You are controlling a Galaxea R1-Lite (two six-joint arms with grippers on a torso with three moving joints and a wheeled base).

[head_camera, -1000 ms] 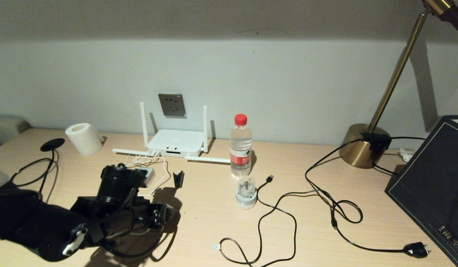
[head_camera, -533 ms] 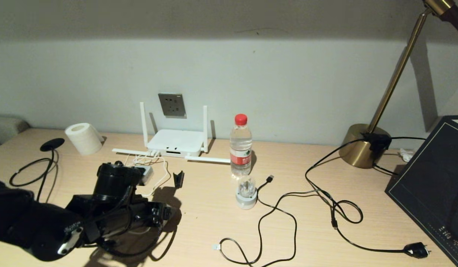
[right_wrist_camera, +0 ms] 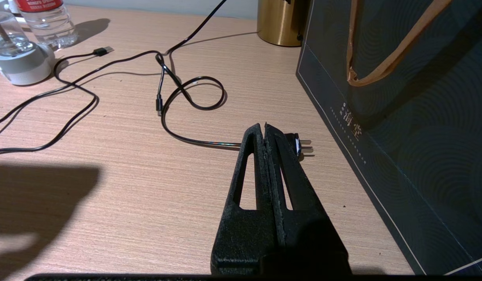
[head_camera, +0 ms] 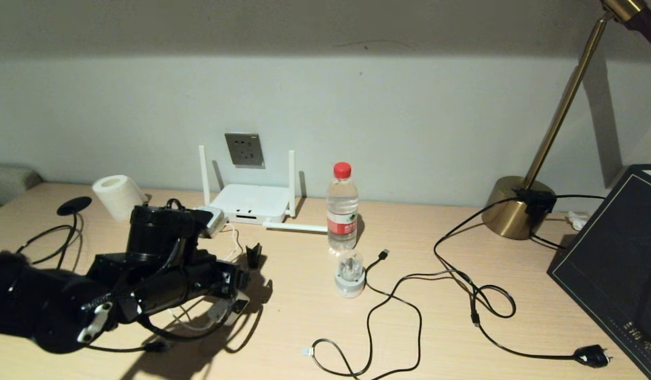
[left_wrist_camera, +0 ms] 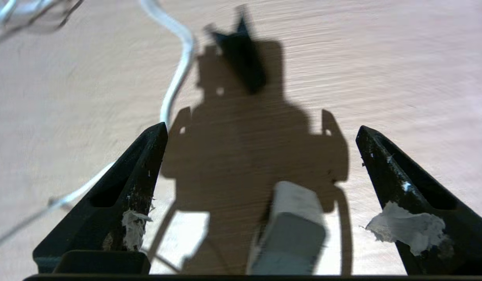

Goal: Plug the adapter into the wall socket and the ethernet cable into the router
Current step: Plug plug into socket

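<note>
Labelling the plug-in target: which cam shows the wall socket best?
Head view. The wall socket faces the camera there, with the whole plate and its pin holes unobstructed on the wall just above the router. Neither wrist view has the socket in frame; both look at the tabletop.

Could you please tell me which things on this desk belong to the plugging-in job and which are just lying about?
Job: adapter, wall socket, ethernet cable, router, left gripper open, near the router.
Lying about: water bottle, toilet roll, brass lamp, USB cable, glass-domed light, dark paper bag.
</note>
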